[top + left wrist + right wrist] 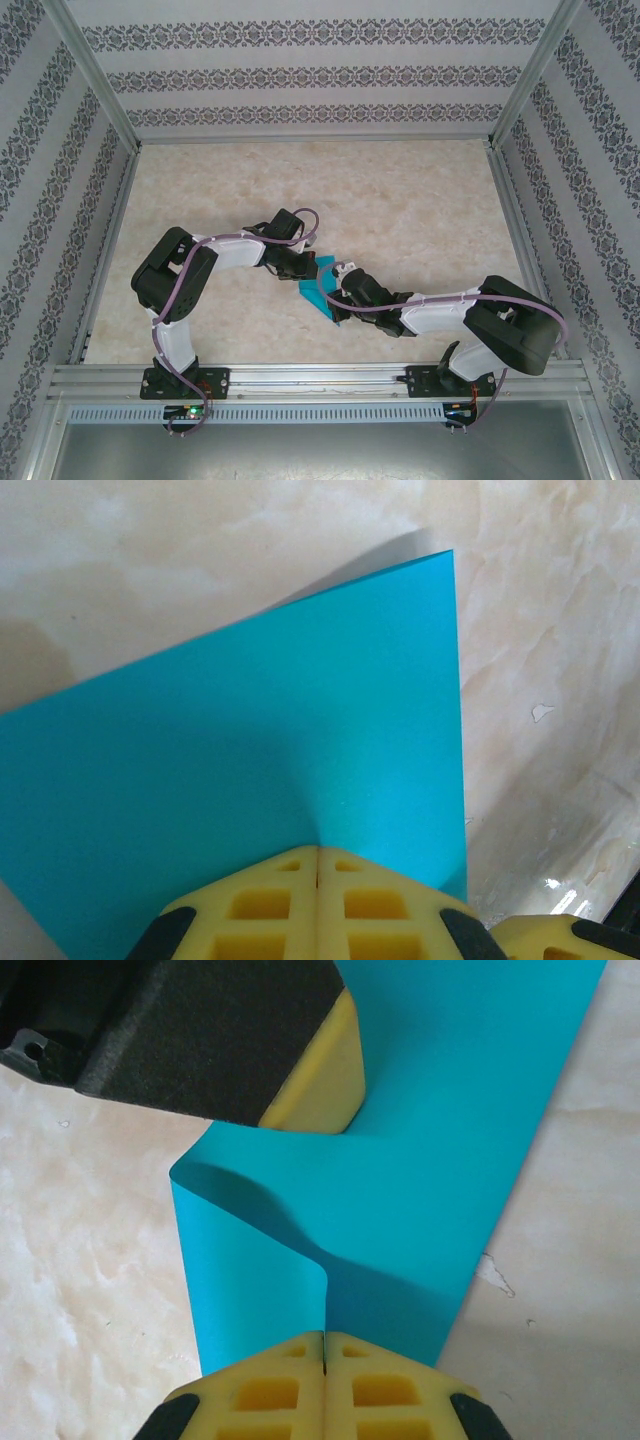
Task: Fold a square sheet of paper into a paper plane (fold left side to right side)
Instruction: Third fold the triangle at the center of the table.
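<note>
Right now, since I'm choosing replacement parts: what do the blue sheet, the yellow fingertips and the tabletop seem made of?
Sheet: thin matte paper, likely; it bends in a soft curl without cracking.
Fingertips: matte yellow foam or soft rubber, probably, with moulded square pockets.
Tabletop: marble-patterned, slightly glossy with glints; stone or laminate, cannot tell.

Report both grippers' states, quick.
Left gripper: shut, apparently pinching the blue paper sheet.
Right gripper: shut, pinching a raised ridge of the same sheet.
</note>
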### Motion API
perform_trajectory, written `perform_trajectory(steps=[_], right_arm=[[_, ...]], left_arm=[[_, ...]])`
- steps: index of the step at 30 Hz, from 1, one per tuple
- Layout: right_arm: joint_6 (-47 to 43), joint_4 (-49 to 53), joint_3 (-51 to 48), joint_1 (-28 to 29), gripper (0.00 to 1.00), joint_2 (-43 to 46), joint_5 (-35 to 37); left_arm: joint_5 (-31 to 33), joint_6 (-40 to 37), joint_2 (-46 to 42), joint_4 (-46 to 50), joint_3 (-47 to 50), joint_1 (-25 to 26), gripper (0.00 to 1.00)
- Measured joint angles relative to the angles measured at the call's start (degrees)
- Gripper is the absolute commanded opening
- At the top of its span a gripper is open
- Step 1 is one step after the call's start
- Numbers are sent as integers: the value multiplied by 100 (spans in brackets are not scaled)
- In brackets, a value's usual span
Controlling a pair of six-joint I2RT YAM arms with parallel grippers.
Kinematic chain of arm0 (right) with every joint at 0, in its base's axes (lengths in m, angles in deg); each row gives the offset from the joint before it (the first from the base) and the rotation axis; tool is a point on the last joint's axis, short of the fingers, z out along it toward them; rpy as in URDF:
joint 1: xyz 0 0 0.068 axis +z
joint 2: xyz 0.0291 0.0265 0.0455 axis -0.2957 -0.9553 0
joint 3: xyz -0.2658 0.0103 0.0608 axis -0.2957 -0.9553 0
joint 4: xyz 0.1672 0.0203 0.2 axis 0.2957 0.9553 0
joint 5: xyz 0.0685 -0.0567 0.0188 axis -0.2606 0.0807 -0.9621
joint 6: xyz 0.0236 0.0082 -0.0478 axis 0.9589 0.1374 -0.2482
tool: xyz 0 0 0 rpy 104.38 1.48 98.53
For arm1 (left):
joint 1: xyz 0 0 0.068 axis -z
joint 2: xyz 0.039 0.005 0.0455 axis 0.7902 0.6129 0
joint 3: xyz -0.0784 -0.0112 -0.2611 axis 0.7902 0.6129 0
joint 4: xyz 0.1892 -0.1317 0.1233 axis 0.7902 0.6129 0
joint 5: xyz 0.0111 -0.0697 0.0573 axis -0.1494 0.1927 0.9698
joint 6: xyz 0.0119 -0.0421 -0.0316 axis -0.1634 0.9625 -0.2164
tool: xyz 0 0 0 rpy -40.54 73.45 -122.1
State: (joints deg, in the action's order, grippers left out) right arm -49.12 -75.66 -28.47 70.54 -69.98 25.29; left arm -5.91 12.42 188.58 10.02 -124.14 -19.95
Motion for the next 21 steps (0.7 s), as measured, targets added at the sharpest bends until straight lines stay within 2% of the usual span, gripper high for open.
perform_trajectory(steps=[21], right_arm=[[-2, 20, 111, -74, 0, -197, -9]], left_arm=[[57, 0, 9, 2, -26, 37, 0]])
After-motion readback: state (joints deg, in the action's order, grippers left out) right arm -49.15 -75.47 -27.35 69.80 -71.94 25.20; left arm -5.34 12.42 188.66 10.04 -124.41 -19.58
